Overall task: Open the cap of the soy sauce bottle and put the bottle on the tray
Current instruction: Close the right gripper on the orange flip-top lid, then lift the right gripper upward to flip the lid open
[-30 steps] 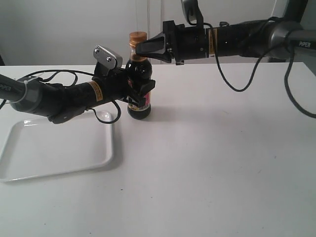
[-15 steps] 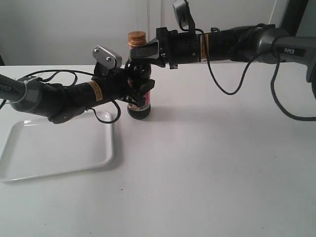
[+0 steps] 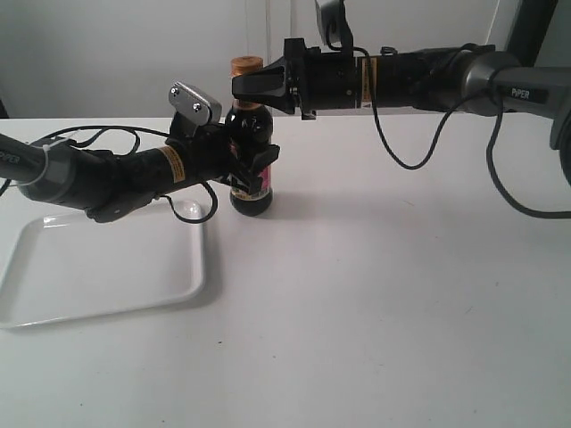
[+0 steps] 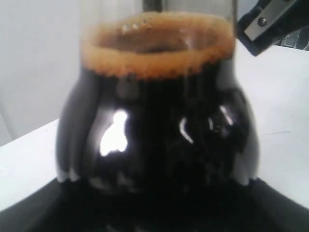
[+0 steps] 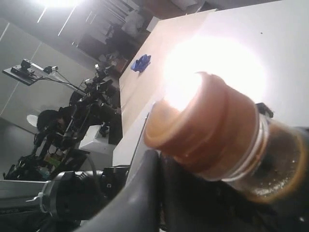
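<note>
White table [image 3: 384, 303] before a pale wall [image 3: 107, 53]; the bottle [image 3: 252, 198] stands upright on the bare top, off the tray; the left wrist view shows dark liquid up to the shoulder with a ring of brown foam at the neck; the cap [image 3: 246, 65] sits on top and looks closed. The left claw [image 3: 259, 160], reaching in from 9 o'clock, is clamped round the bottle's middle, one finger across the label. The right claw [image 3: 243, 87] comes in level from 3 o'clock, its tips at the neck just under the cap; the right wrist view shows one dark finger lying against the cap's side, but the claw is shut on nothing and does not pinch it. The tray [image 3: 98, 267] lies flat at 8 o'clock from the bottle, near it but apart.
</note>
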`<state>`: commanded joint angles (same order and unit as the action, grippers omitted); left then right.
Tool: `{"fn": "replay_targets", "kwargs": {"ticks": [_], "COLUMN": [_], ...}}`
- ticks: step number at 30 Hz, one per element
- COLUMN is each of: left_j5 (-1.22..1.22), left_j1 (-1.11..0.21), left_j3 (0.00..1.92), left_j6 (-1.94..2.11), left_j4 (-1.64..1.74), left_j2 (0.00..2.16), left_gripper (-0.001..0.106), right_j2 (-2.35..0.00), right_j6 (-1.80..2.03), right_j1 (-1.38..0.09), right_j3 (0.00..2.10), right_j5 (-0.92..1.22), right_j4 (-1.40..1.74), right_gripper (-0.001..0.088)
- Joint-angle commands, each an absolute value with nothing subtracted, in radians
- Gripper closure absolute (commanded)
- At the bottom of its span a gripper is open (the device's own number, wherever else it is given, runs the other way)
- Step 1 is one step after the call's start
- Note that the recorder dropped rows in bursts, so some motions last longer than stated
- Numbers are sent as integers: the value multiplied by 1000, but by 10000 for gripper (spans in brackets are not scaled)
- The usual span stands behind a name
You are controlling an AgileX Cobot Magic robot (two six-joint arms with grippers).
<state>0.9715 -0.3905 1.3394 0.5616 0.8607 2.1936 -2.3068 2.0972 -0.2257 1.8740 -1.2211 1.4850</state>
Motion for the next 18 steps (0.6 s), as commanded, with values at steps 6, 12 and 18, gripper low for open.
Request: {"fn": "replay_targets", "kwargs": {"ticks": [6, 12, 18], "left_j5": [972, 972, 972], "left_j1": [-390, -390, -390], "left_j3": [1339, 1339, 1339], "left_j6": [522, 522, 522], "left_j4": [867, 869, 869], "left_j2": [2194, 2194, 2194], "left_gripper": [1053, 1053, 1053], "right_j2": [-2307, -2307, -2307], "right_j6": [2078, 2063, 2063], "right_j1": [-226, -226, -222], "right_j3": [1874, 1898, 1940], "right_j5": [-1199, -1191, -1179], "right_j4": [1443, 1413, 1411], "right_gripper": [868, 868, 868]}}
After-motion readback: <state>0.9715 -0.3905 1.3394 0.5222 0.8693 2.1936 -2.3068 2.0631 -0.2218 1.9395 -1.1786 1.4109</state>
